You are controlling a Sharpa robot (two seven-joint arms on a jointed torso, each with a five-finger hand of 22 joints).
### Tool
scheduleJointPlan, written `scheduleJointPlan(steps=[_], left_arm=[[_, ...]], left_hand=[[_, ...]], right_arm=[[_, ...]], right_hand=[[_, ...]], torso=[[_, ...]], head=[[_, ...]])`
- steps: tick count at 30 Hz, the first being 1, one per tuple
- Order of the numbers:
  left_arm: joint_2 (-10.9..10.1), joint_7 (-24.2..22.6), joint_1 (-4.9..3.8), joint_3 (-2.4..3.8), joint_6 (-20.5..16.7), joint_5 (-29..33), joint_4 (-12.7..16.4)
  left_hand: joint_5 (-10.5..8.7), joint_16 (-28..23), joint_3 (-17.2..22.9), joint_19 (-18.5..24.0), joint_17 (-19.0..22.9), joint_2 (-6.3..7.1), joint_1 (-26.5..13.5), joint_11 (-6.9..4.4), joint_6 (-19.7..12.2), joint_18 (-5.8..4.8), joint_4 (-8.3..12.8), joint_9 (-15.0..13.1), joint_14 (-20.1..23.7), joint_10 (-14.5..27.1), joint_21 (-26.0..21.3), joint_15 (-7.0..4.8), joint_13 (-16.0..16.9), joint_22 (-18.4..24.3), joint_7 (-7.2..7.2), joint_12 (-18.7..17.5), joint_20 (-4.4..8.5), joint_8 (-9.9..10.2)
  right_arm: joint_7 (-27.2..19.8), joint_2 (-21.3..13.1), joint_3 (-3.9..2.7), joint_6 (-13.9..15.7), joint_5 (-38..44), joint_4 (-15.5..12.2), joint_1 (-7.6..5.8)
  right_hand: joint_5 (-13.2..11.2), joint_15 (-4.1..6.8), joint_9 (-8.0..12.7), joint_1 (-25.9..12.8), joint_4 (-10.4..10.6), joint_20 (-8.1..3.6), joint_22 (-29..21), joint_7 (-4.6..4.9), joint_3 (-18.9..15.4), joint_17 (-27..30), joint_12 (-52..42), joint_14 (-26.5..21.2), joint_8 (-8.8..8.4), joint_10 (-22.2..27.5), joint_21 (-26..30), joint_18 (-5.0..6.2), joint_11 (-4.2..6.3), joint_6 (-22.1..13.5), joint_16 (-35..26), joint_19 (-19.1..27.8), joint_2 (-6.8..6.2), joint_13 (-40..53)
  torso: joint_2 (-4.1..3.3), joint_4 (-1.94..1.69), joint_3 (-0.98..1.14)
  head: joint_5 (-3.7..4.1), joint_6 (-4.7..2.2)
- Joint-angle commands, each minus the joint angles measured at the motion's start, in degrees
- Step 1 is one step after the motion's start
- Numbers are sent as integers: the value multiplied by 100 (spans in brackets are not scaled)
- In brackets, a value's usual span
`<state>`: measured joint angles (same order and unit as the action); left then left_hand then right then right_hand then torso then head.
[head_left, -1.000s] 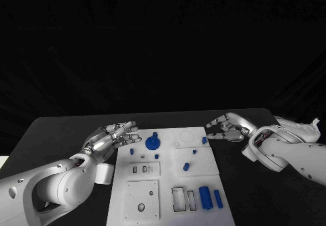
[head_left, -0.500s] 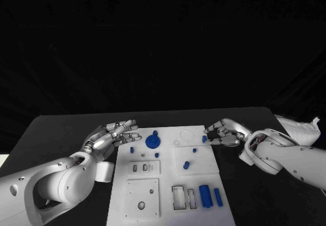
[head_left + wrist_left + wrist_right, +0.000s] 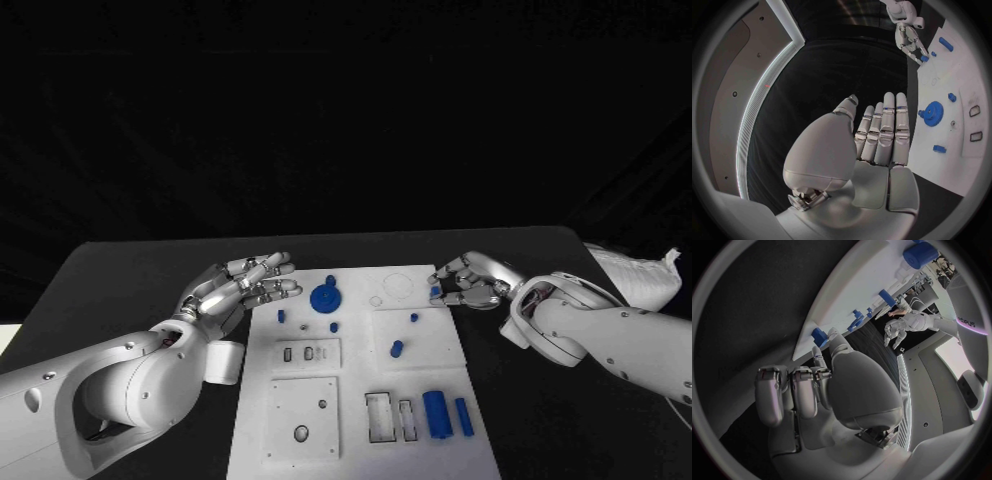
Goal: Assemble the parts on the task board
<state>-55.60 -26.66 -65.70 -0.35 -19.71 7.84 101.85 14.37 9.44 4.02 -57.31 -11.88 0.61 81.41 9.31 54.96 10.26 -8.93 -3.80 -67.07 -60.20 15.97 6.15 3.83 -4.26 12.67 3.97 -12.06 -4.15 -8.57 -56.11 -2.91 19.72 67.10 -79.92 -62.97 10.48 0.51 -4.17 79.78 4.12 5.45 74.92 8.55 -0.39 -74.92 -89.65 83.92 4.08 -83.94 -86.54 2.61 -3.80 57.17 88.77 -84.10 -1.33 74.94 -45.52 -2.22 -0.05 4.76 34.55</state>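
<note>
The white task board (image 3: pixel 433 370) lies in the middle of the black table. A blue gear (image 3: pixel 326 298) sits near its far left corner, also in the left wrist view (image 3: pixel 931 111). My left hand (image 3: pixel 238 285) (image 3: pixel 876 145) hovers just left of that corner, fingers straight and apart, holding nothing. A small blue part (image 3: pixel 434 292) (image 3: pixel 819 335) stands at the board's far right edge. My right hand (image 3: pixel 470 281) (image 3: pixel 836 390) is against it with fingers curled, thumb tip beside the part. I cannot tell whether it grips the part.
Small blue pegs (image 3: pixel 395 349) are scattered over the board's far half. Two longer blue bars (image 3: pixel 434 415) lie near its front right corner beside open slots (image 3: pixel 378 418). Black table (image 3: pixel 130 280) surrounds the board on both sides.
My right hand has moved left toward the board's far right edge and brought its already curled fingers to the small blue part. The left hand has barely shifted.
</note>
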Motion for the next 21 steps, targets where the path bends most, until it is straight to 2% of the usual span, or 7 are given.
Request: scheduleJointPlan(steps=[1,7,10,21], left_arm=[[11,-32,-1,2,121,8,8],[8,-29,-1,2,121,8,8],[8,-27,-1,2,122,8,9],[8,-23,-1,2,123,8,9]], left_hand=[[-15,-28,13,-13,-9,-1,46,17,23,26,17,2,-2,3,-40,-8,-1,6,10,-22,-20,26],[-15,-28,13,-13,-9,-1,46,17,23,26,17,2,-2,3,-40,-8,-1,6,10,-22,-20,26],[-15,-28,13,-13,-9,-1,46,17,23,26,17,2,-2,3,-40,-8,-1,6,10,-22,-20,26],[-15,-28,13,-13,-9,-1,46,17,23,26,17,2,-2,3,-40,-8,-1,6,10,-22,-20,26]], right_arm=[[38,23,-1,-119,84,18,14],[47,40,-1,-133,97,37,21],[52,41,-1,-142,103,44,22],[59,39,-1,-147,123,54,23]], right_hand=[[-115,3,-9,12,-37,9,733,0,47,-1265,-35,558,17,-606,-22,-92,18,81,32,-200,95,1506],[-227,17,-15,46,-94,-3,750,-22,127,-1275,-35,560,30,-606,-28,-95,37,171,35,-208,169,1506],[-261,28,-19,66,-124,-10,759,-38,171,-1280,-35,561,37,-606,-32,-97,49,218,38,-213,200,1506],[-280,53,-24,106,-202,-33,784,-70,288,-1305,-35,566,44,-606,-43,-102,79,320,47,-225,263,1506]], torso=[[3,1,-1],[2,12,1],[1,7,1],[3,6,1]], head=[[1,10],[-16,8],[2,10],[16,23]])
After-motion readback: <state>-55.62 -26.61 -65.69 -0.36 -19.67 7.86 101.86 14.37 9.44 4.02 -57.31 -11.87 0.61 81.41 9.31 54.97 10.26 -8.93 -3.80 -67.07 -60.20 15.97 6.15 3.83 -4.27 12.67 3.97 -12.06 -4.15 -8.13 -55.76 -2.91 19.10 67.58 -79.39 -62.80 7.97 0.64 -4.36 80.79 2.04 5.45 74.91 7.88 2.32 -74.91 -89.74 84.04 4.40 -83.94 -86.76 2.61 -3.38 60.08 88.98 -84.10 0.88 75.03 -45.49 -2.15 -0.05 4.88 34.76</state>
